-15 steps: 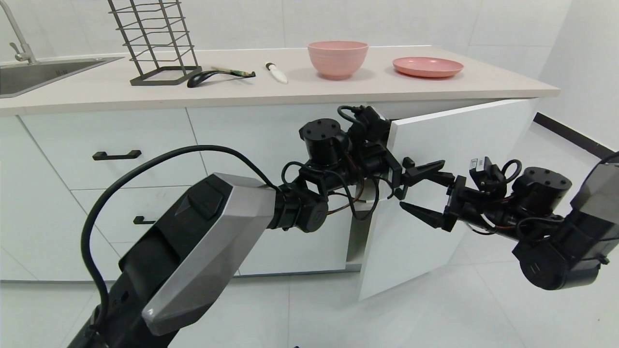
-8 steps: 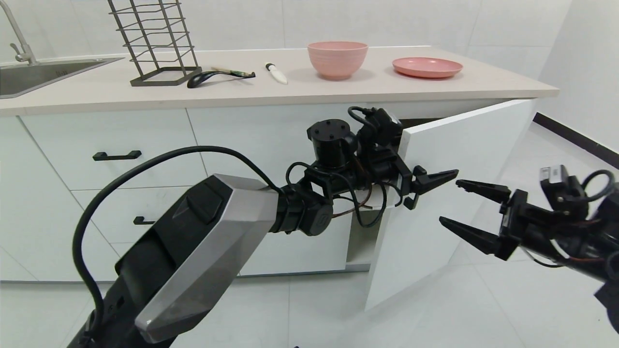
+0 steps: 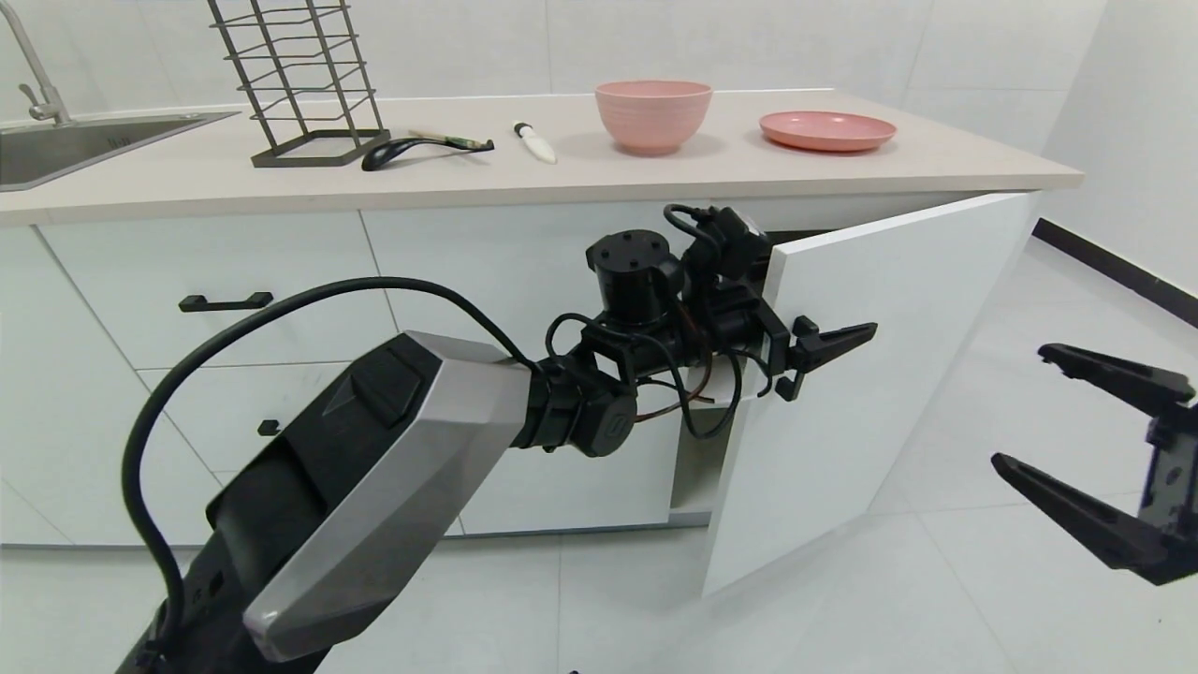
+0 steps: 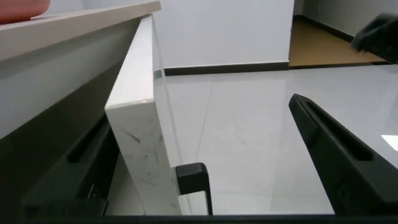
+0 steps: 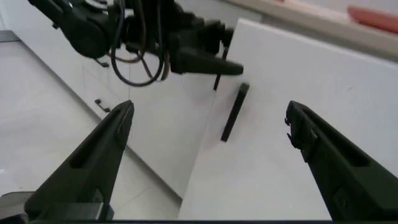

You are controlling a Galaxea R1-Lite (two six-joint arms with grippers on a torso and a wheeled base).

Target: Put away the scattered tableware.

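Beige bench (image 3: 580, 178) along a white tiled wall, and the tableware lies scattered across it. One pink bowl (image 3: 653, 114) stands upright toward the back edge, its inside hidden from this angle. One pink plate (image 3: 827, 129) sits to its right near the bench's right end, and the two are apart. Left of the bowl lies one white-handled utensil (image 3: 534, 141), then one black spoon (image 3: 393, 150) with a slim stick-like piece (image 3: 454, 139) against its handle, too small to name.

All of it is up on top, well apart from both grippers. Down below the right end, the left gripper (image 4: 201, 110) has its jaws apart, straddling the free edge of the ajar cabinet door (image 3: 870, 374), one finger in front and one behind. One black bar handle (image 5: 233, 113) sits just beside that front finger. The right gripper (image 3: 1020, 404) hangs over the floor, jaws wide apart, well clear of the door.

One wire rack (image 3: 304, 84) stands beside the spoon. One sink (image 3: 84, 140) is set in the left end.
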